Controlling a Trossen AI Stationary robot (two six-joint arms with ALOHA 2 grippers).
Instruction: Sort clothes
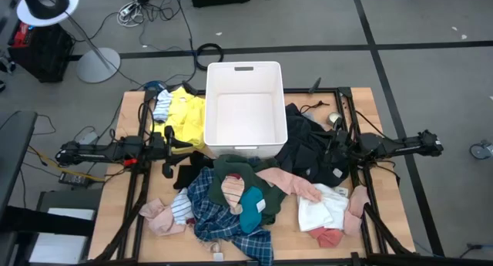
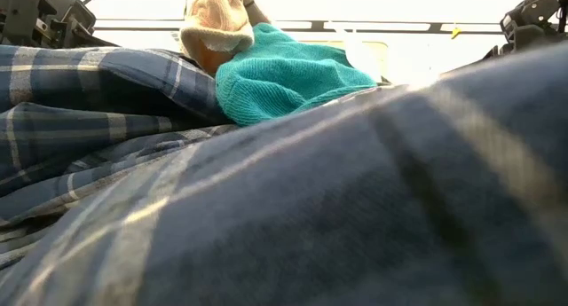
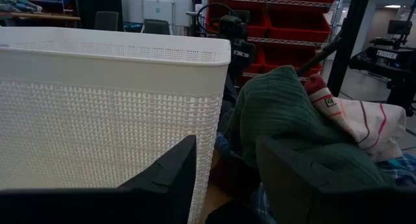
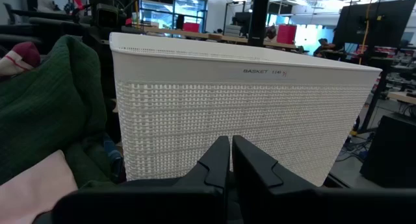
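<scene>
The clothes lie in a heap along the table's near half: a blue plaid shirt point(image 1: 223, 220), a dark green piece point(image 1: 235, 172), a teal sock point(image 1: 251, 206), pink pieces point(image 1: 286, 181) and a white piece point(image 1: 320, 210). A yellow garment point(image 1: 185, 116) lies left of the white slotted basket point(image 1: 245, 108), and black garments point(image 1: 308, 143) lie right of it. My left gripper point(image 1: 177, 147) is open and empty by the basket's near left corner point(image 3: 214, 120). My right gripper point(image 1: 330, 149) is shut and empty over the black garments, facing the basket wall point(image 4: 247, 113).
The basket stands at the table's far middle between the two arms. The plaid shirt point(image 2: 266, 208) fills the low view's foreground, with the teal sock point(image 2: 284, 80) on top. Cables lie on the floor beyond the far edge, and a stool stands beyond the far left corner.
</scene>
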